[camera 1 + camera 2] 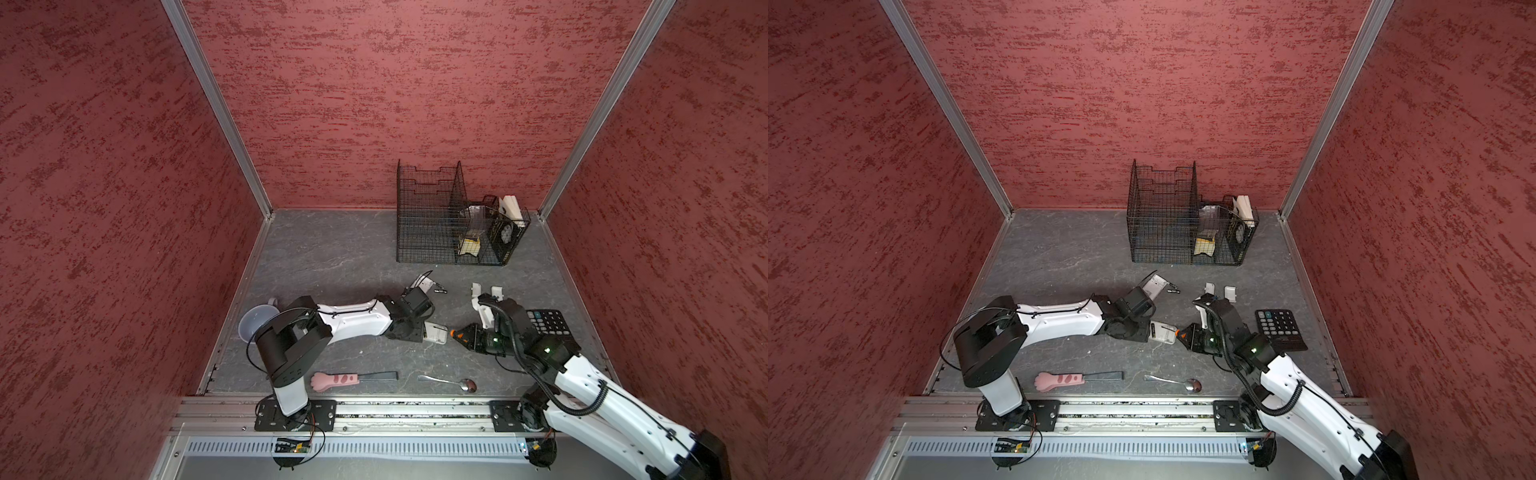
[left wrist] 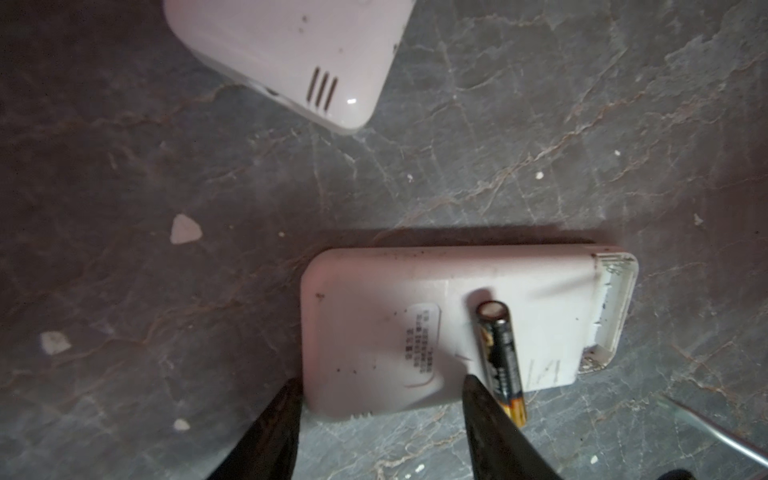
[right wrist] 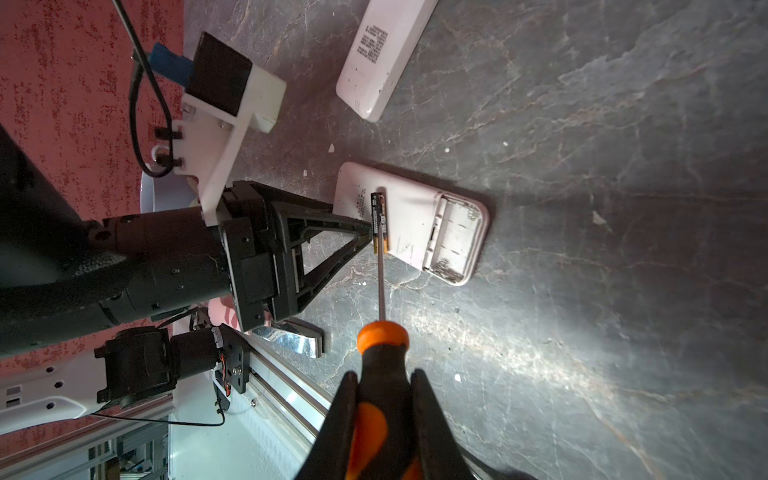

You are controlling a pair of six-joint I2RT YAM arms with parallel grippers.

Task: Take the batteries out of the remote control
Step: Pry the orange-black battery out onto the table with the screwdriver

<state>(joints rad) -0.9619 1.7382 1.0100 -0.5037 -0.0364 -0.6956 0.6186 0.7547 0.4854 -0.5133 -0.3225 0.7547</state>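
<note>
The white remote control (image 2: 374, 316) (image 3: 415, 208) (image 1: 436, 332) (image 1: 1165, 332) lies back up on the grey floor, its battery bay (image 3: 455, 232) uncovered. One dark battery (image 2: 498, 349) (image 3: 379, 212) rests loose across its back. My left gripper (image 2: 382, 384) is open, its fingers astride the remote's end, one fingertip (image 2: 473, 386) right beside the battery. My right gripper (image 3: 382, 374) (image 1: 461, 334) is shut on the orange-and-black screwdriver (image 3: 382, 345); the shaft's tip is clear of the battery. Two more batteries (image 1: 440, 292) (image 1: 1173, 292) lie on the floor farther back.
A second white remote (image 2: 291, 50) (image 3: 382, 54) (image 1: 424, 284) lies behind the left arm. Two small white covers (image 1: 476, 289) (image 1: 496, 291), a calculator (image 1: 548, 324), a wire basket (image 1: 415, 232), a pink spatula (image 1: 336, 380), a spoon (image 1: 453, 382) and a pale bowl (image 1: 253, 324) are around.
</note>
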